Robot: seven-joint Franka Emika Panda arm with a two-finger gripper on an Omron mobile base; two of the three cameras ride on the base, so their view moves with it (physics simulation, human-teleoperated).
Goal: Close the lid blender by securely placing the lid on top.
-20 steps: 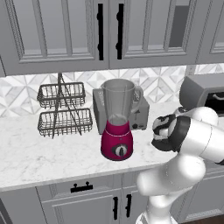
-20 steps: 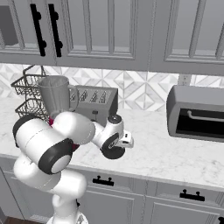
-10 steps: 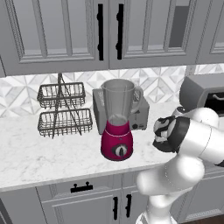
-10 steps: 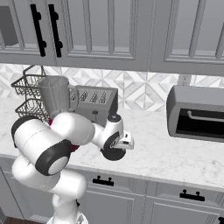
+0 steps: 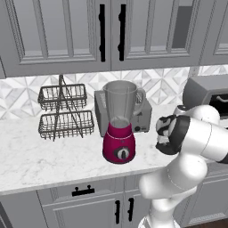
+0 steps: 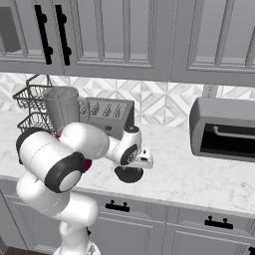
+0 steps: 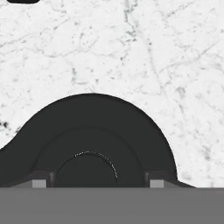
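- Hand view: the lid (image 7: 89,144) lay flat on the marble counter (image 7: 131,52), at 6 o'clock in frame, directly under the gripper (image 7: 94,183).
- Fingertips (image 7: 39,183) stood on either side of the lid's raised centre; whether they were clamped on it could not be told.
- Right base view: the lid (image 6: 129,174) rested near the counter's front edge, at 3 o'clock from the blender (image 6: 63,112).
- Blender jar mouth stood uncovered.
- Toaster (image 6: 106,115) sat behind, wire rack (image 5: 64,112) at 9 o'clock.
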